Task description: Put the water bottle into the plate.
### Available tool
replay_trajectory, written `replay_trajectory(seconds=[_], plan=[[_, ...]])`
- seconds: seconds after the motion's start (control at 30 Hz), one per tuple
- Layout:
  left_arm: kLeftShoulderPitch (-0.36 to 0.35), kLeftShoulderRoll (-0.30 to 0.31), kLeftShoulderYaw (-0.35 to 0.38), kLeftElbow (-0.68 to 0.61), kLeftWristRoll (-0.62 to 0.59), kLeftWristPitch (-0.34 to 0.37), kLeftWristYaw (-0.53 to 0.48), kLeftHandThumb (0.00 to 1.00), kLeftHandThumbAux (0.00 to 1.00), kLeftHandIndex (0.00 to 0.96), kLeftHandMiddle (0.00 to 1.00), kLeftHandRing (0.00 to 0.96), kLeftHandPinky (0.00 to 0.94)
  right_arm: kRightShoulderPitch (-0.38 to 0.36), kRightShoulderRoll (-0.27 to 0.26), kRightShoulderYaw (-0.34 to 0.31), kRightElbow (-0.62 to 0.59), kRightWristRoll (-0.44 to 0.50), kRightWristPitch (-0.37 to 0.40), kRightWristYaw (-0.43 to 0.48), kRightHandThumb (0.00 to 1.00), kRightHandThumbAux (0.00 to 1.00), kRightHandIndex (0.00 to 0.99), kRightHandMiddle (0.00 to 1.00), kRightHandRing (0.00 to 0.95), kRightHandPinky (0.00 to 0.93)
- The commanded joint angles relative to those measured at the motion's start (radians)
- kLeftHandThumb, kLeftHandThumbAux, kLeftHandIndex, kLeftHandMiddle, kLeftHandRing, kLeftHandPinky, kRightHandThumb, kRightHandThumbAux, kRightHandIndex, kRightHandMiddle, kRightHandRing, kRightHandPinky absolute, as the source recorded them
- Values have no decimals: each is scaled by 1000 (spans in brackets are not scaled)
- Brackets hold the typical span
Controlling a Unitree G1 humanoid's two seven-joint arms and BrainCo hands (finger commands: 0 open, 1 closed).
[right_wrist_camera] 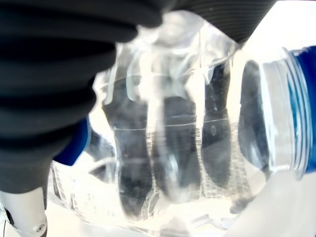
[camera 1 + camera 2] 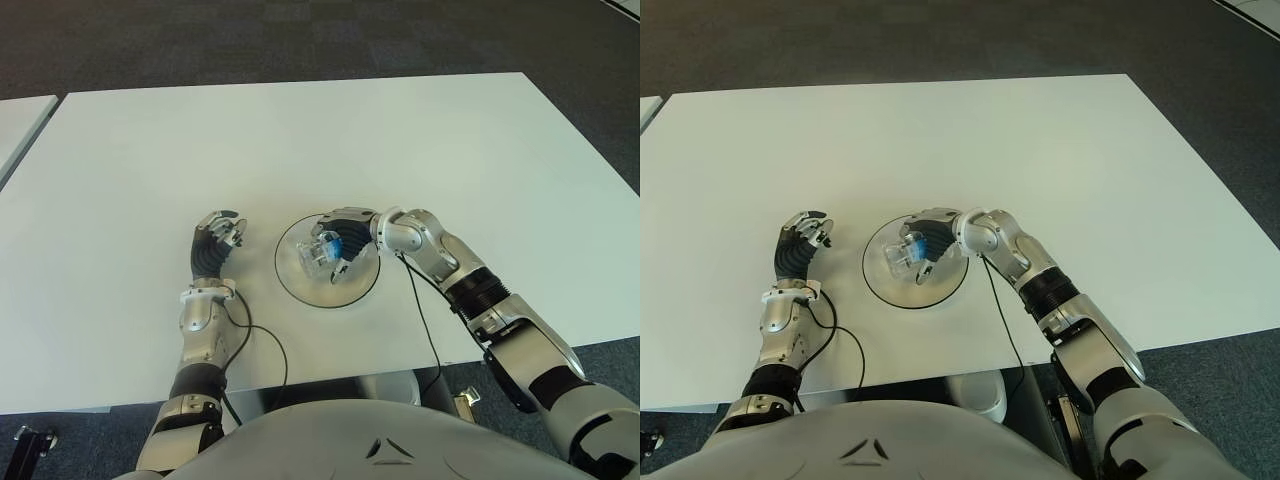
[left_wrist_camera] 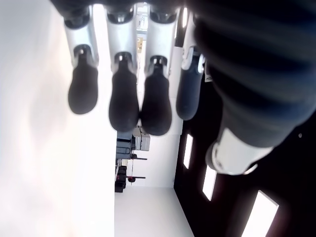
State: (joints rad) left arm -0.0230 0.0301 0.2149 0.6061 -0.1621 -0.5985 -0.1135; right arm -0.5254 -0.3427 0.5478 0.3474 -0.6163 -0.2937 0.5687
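Water bottle (image 2: 322,252): one, clear plastic with blue cap, lying on its side over the plate, wrapped by the right hand.
Handling: likely light, thin-walled and slippery; best held round the mid-body.
Plate (image 2: 290,276): one, round, dark-rimmed, at table centre.
Right hand (image 2: 343,240): fingers closed around the bottle.
Left hand (image 2: 216,243): at the plate's 9 o'clock, fingers loosely curled, empty.
Table (image 2: 300,140): one, white.

Clear water bottle (image 2: 322,252), blue cap (image 1: 302,108)

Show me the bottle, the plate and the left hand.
bottle (image 2: 320,254), left eye view, clear body.
plate (image 2: 286,277), left eye view, bare part near the rim.
left hand (image 2: 216,243), left eye view, middle of the hand.
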Motion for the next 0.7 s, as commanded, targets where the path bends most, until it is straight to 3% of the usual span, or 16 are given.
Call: replay_trajectory(seconds=[0.03,0.57,0.63,0.67,0.7], plan=[[11,9,-4,16,-2,16,-18,706,716,435,705,696,685,20,4,-19,-32,3,32,-32,744,709,441,869,868,857],[13,10,-1,6,0,32,-9,707,716,435,696,686,671,36,-25,-3,-73,-30,55,-36,734,706,440,827,843,831],[12,9,-1,5,1,31,-8,707,715,435,695,684,669,32,-33,5,-74,-33,47,-23,730,705,437,789,793,744],[12,9,-1,5,2,30,-7,708,715,436,695,684,671,31,-36,7,-73,-32,43,-17,727,704,432,680,683,648],[12,9,-1,5,3,29,-7,708,715,436,695,685,672,28,-40,10,-69,-28,34,-11,725,704,430,641,644,614]])
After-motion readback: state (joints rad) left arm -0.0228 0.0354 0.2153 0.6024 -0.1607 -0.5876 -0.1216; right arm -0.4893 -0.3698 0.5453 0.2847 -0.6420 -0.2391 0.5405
